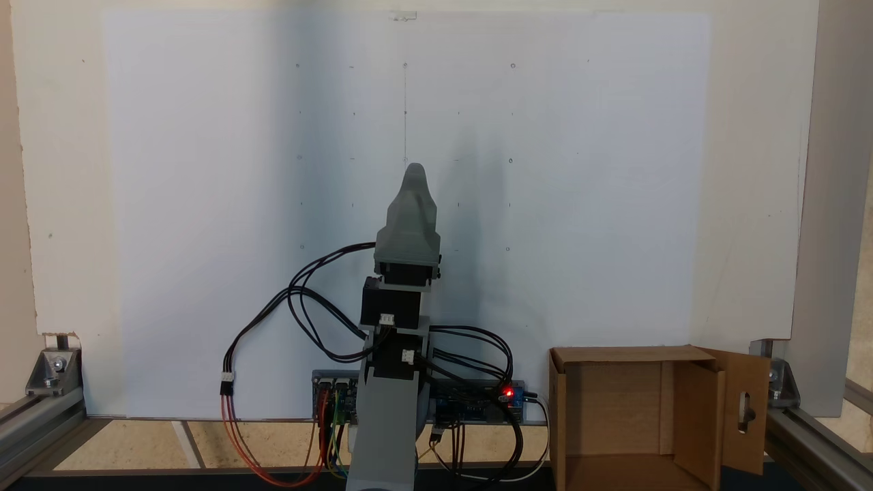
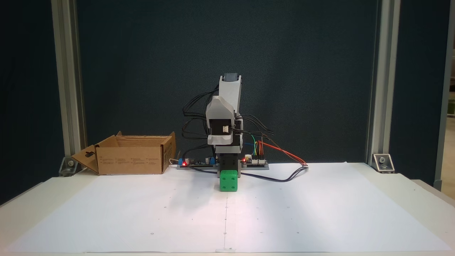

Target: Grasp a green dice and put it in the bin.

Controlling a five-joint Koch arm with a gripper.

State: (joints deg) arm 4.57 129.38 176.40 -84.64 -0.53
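Note:
The green dice [image 2: 228,180] sits on the white paper right in front of the arm's base, at the middle of a fixed view. In the view from above, the arm covers that spot and the dice is hidden. My gripper [image 1: 414,172] is a grey wedge pointing away from the base over the paper; its jaws lie one over the other, so only one tip shows. The folded arm [image 2: 227,106] rises above the dice, and I cannot see contact between them. The bin [image 2: 131,160], an open brown cardboard box [image 1: 614,402], stands beside the base with nothing visible inside.
A circuit board [image 2: 254,162] with red lights and looping cables [image 1: 300,300] lies around the base. Aluminium frame posts [image 2: 67,89] stand at the table corners. The bin's slotted flap [image 1: 747,409] hangs open outward. White paper [image 2: 320,213] covers the table.

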